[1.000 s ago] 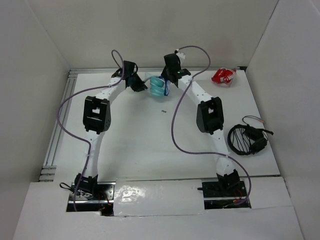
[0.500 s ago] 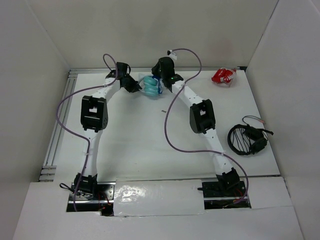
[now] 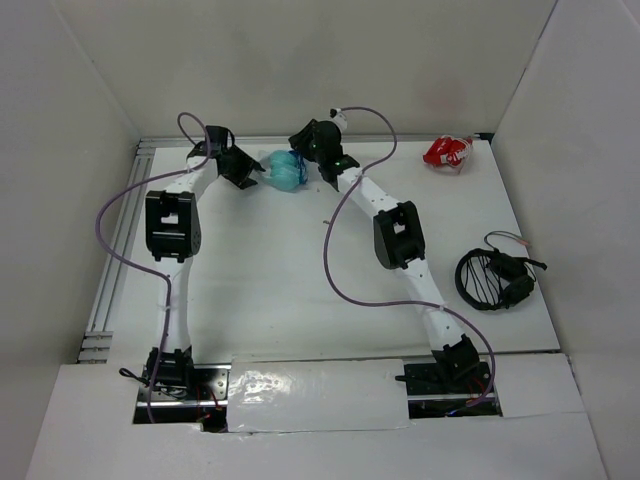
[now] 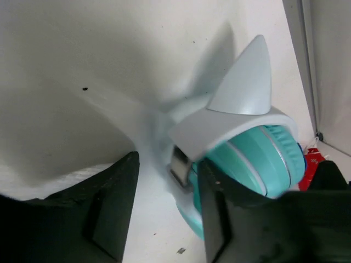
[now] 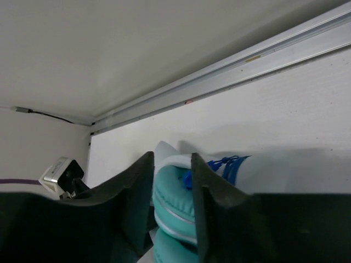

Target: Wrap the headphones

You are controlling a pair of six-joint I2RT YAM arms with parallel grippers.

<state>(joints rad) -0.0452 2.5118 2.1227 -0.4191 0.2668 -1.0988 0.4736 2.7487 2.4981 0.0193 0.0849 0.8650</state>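
The left gripper [image 3: 246, 170] is shown with its jaws apart, the white headband's hinge just beyond the tips in the left wrist view [image 4: 167, 161]. The right gripper [image 3: 303, 148] is likewise parted, with the headphones [image 3: 285, 170] seen through its narrow gap [image 5: 171, 158]. The folded headphones are flanked by both grippers at the far side of the white table [image 3: 280, 290], near the back wall. One pointed ear and a teal cup [image 4: 258, 159] are seen up close.

The table is enclosed by plain pale walls, and a metal rail [image 5: 247, 57] is run along its far edge. A small red and white object [image 3: 447, 152] is left at the far right corner, a dark bundle [image 3: 495, 280] (cords or straps, by the look of it) well apart at the right edge, and a dark speck [image 3: 326, 221] near the middle.

Compared with a second earlier, headphones and both grippers have been carried leftward; the red object and the bundle are unmoved.

Only a knot of dark-blue cord [image 5: 227, 164] is visible. The left wrist view is blurred, and contact between fingers and headphones cannot be told.
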